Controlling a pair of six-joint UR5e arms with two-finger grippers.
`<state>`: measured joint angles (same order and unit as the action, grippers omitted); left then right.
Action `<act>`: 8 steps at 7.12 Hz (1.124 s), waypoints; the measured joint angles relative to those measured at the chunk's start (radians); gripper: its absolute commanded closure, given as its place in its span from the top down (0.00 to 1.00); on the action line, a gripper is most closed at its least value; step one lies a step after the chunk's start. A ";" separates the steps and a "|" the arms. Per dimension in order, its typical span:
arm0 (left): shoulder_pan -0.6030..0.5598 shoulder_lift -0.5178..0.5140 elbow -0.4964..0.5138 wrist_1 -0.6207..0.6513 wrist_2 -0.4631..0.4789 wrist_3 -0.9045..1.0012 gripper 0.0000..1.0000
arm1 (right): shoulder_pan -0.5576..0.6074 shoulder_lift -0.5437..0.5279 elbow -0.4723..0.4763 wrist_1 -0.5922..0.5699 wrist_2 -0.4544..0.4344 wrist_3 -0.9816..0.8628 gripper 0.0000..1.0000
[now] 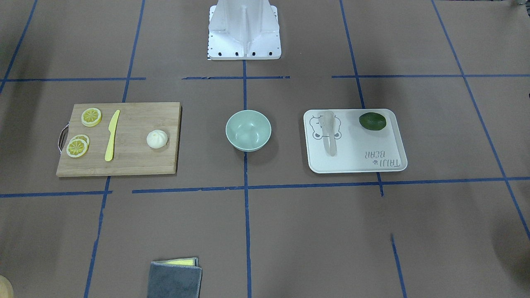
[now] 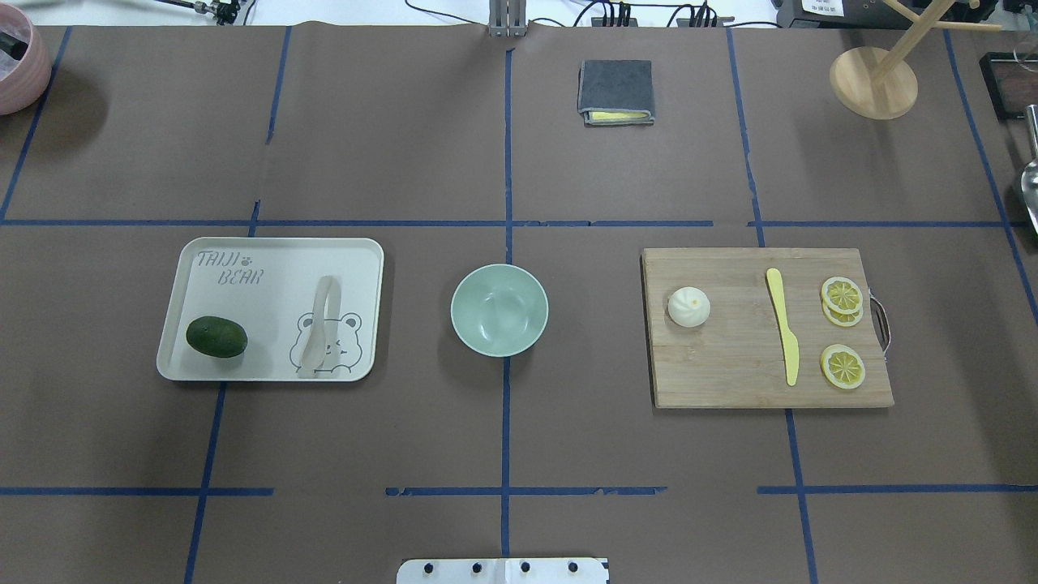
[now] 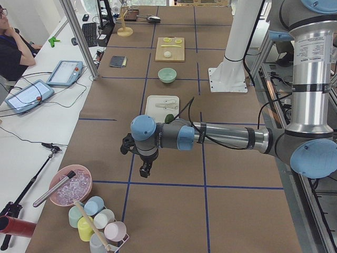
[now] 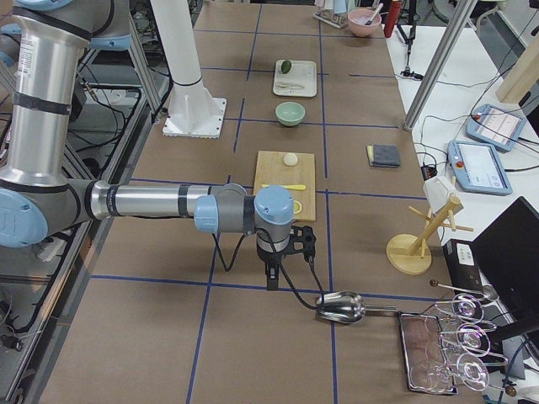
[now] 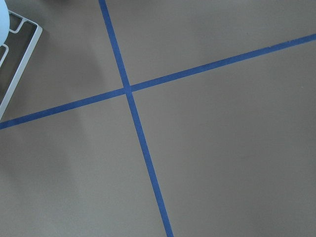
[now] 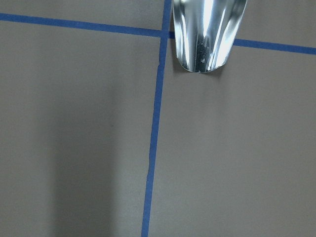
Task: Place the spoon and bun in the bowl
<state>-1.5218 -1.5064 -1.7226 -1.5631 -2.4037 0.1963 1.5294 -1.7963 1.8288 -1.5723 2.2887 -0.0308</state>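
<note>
The mint-green bowl (image 2: 499, 310) stands empty at the table's middle. The off-white spoon (image 2: 318, 324) lies on the white bear-printed tray (image 2: 268, 304) to the bowl's left in the overhead view. The white pleated bun (image 2: 688, 307) sits on the wooden cutting board (image 2: 730, 369) to the bowl's right. My left gripper (image 3: 144, 172) shows only in the exterior left view, pointing down over bare table, far from the tray. My right gripper (image 4: 270, 279) shows only in the exterior right view, beyond the board's end. Both are open.
A dark green avocado (image 2: 216, 337) lies on the tray. A yellow knife (image 2: 783, 324) and lemon slices (image 2: 842, 367) lie on the board. A grey cloth (image 2: 615, 92) and a wooden rack (image 2: 873, 81) are at the far side. A metal scoop (image 4: 341, 308) lies near my right gripper.
</note>
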 measured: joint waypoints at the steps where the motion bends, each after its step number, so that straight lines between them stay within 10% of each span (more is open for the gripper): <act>1: 0.000 0.000 -0.004 0.000 0.000 0.000 1.00 | 0.000 0.000 0.001 0.000 0.000 0.000 1.00; 5: 0.013 -0.005 -0.043 -0.039 0.007 -0.003 1.00 | -0.002 0.002 0.033 0.091 0.010 -0.005 1.00; 8: 0.028 -0.024 -0.043 -0.291 0.001 -0.008 1.00 | -0.003 0.052 -0.014 0.270 0.111 0.004 1.00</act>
<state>-1.4936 -1.5301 -1.7655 -1.8546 -2.4028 0.1883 1.5264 -1.7438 1.8143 -1.3023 2.3999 -0.0263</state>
